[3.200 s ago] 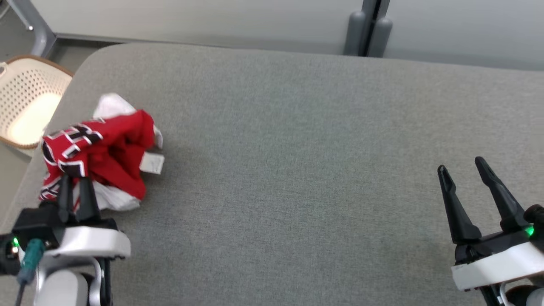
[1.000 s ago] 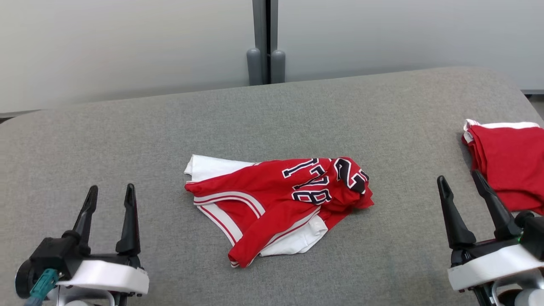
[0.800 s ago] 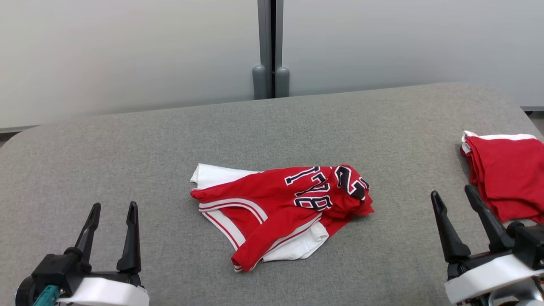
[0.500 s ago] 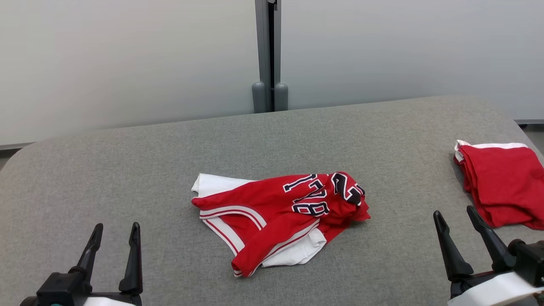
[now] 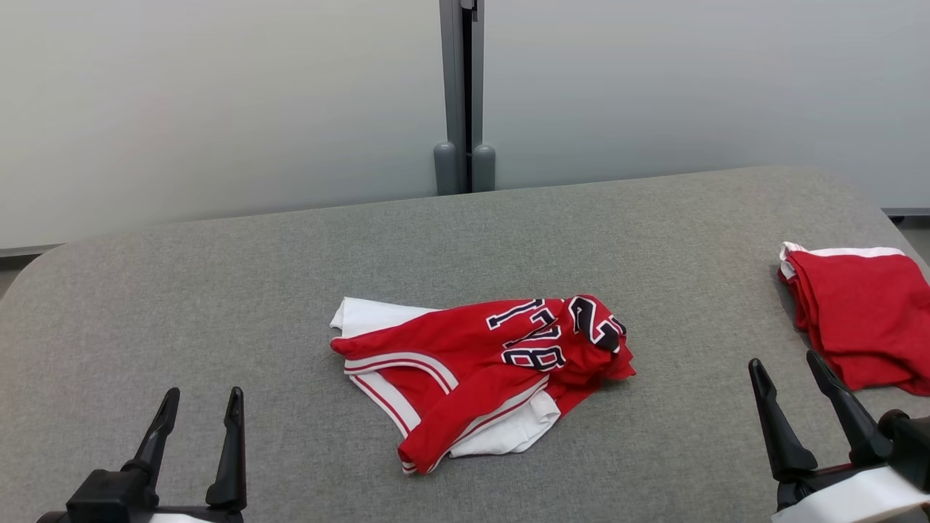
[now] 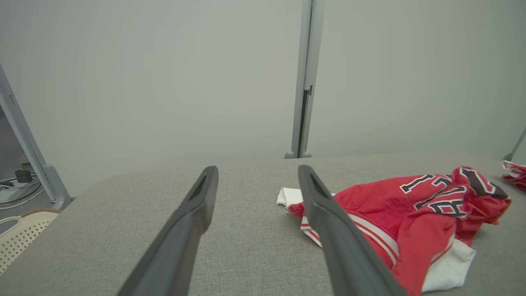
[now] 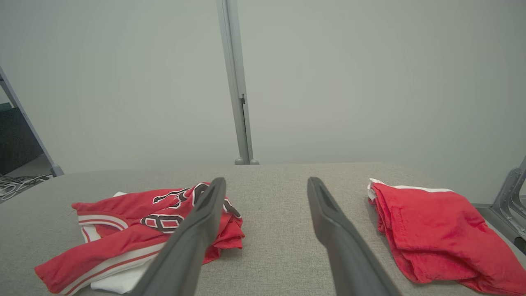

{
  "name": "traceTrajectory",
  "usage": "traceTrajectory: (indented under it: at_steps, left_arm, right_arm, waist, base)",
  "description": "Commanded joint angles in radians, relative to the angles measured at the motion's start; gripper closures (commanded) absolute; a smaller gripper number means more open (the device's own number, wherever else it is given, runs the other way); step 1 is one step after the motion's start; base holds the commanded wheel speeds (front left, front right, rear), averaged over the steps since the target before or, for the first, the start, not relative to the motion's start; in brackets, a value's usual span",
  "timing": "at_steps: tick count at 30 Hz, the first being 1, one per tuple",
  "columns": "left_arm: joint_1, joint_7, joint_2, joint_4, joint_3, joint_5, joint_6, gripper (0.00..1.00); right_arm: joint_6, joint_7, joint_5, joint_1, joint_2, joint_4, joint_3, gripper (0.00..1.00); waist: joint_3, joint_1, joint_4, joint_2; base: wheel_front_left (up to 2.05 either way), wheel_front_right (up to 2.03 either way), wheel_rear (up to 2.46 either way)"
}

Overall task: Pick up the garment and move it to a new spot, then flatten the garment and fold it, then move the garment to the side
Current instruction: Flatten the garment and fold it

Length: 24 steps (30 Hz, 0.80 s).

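The garment [image 5: 479, 367] is a crumpled red and white jersey with dark numbers, lying loose in the middle of the grey padded table [image 5: 218, 290]. It also shows in the left wrist view as the garment [image 6: 411, 213] to the right of my fingers, and in the right wrist view as the garment [image 7: 135, 222] to their left. My left gripper [image 5: 202, 412] stands open at the near left, well apart from the cloth. At the near right my right gripper [image 5: 788, 378] is open too, holding nothing.
A folded red garment [image 5: 857, 312] with a white edge lies at the table's right end, just beyond my right gripper, also seen as the folded red garment [image 7: 435, 230]. A pale wall with a grey post [image 5: 465, 94] stands behind. A perforated basket [image 6: 16, 238] sits off the left end.
Three seconds ago my left gripper was at the crumpled garment near the table's left end; it now lies in the middle, let go. Over the last second the head camera tilted up; both grippers stayed open.
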Motion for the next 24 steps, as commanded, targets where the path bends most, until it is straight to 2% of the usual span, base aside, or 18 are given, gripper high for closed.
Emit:
traceTrajectory:
  at_steps: [1, 15, 19, 24]
  left_arm:
    - [0.004, 0.001, 0.005, -0.004, 0.001, -0.001, 0.005, 0.0]
    - [-0.038, 0.028, 0.002, -0.041, -0.043, 0.034, 0.015, 0.0]
    - [-0.087, 0.07, -0.018, -0.051, -0.126, 0.065, -0.015, 0.0]
    - [-0.164, 0.123, -0.082, 0.026, -0.263, 0.081, -0.09, 0.0]
  right_arm:
    - [0.0, 0.003, -0.004, 0.004, -0.001, -0.005, -0.002, 0.0]
    - [0.0, 0.005, 0.005, -0.011, 0.0, -0.005, -0.001, 0.0]
    - [0.0, -0.001, 0.007, -0.028, -0.001, -0.02, -0.007, 0.0]
    - [0.0, -0.016, 0.011, -0.058, -0.001, -0.024, -0.009, 0.0]
  waist:
    - [0.0, 0.0, 0.001, -0.0001]
    - [0.04, 0.0, 0.035, -0.0001]
    - [0.099, 0.0, 0.042, -0.0001]
    - [0.175, 0.0, 0.03, -0.0001]
  base:
    - [0.0, 0.0, 0.0]
    - [0.0, 0.0, 0.0]
    - [0.0, 0.0, 0.0]
    - [0.0, 0.0, 0.0]
